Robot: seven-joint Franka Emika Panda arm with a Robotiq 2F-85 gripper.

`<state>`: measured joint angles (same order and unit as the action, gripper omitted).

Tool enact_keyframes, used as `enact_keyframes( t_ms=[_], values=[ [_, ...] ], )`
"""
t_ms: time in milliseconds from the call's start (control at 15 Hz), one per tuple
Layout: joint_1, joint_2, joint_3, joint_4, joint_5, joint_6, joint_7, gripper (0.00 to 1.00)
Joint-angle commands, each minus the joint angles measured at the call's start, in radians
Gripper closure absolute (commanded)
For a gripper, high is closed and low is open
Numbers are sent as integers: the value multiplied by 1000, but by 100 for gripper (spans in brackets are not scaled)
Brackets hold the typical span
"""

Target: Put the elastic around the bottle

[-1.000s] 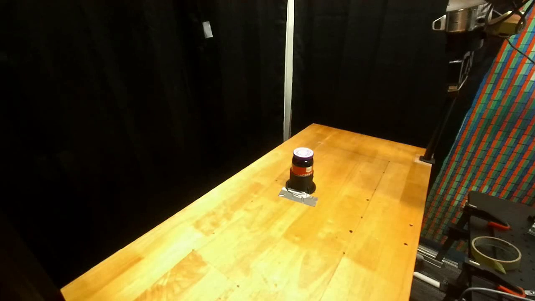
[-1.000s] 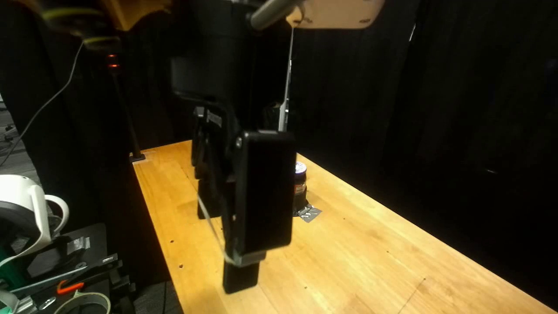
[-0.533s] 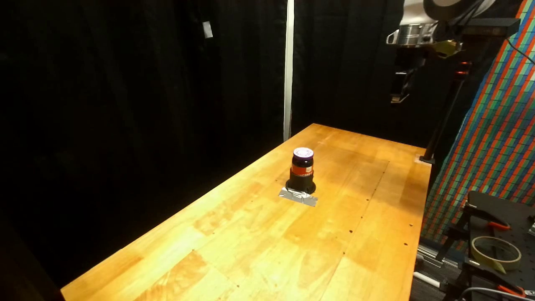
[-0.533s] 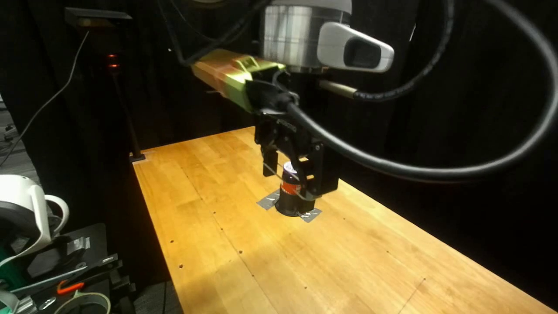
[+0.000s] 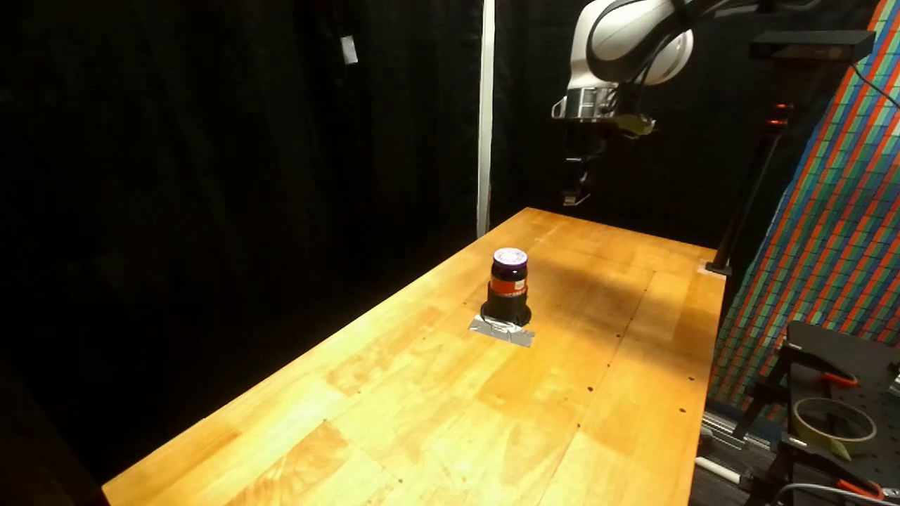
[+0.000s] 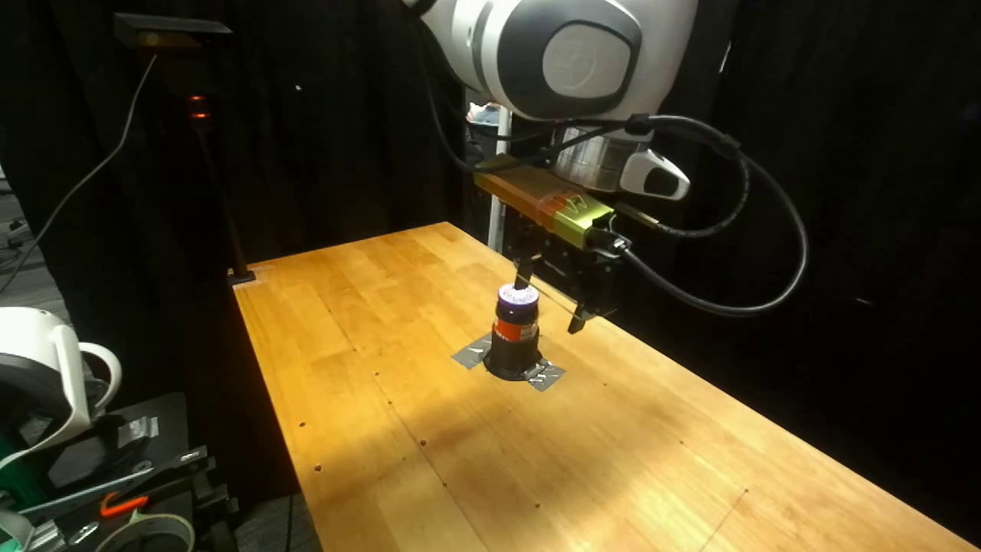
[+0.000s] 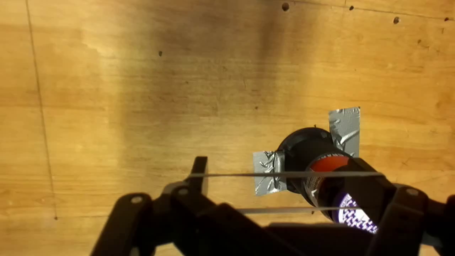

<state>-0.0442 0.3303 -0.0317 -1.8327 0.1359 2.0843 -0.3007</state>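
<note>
Elastic [image 7: 231, 174] is on the gripper [image 6: 551, 299], not the bottle [image 6: 512, 331], so I judge the task about half done. The elastic is already spread: its two strands cross the wrist view between the fingers [image 7: 198, 165], which stand wide apart, and it appears looped around both. The bottle stands upright in a black holder [image 6: 512, 359], with tape [image 6: 470, 353] fixing that to the table [image 6: 651, 414]; nothing elastic shows around it. What is left, I judge, is to centre the loop over the cap [image 6: 518, 295], lower it around the bottle and slip it off the fingers.

The arm [image 6: 586, 61] reaches in from above, its wrist turned so that the gripper points down, with the fingers clear of the table. In both exterior views the gripper hangs off to one side of the bottle rather than centred on it. One finger and the strands overlap the bottle in the wrist view, but I take that for line of sight alone, since in an exterior view a clear gap shows between the gripper and the cap [image 5: 510, 257]. How far the fingers stand above cap height I cannot tell.
</note>
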Motion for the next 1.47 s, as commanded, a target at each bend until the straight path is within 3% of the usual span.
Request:
enact_keyframes(
  t_ms=[0, 600, 1067, 1400],
  values=[
    [-8, 198, 44, 250, 2, -62, 16, 0],
    [47, 496, 94, 669, -29, -214, 112, 0],
    [104, 625, 102, 842, -50, -367, 144, 0],
    [148, 659, 88, 887, -122, -492, 171, 0]
  ],
)
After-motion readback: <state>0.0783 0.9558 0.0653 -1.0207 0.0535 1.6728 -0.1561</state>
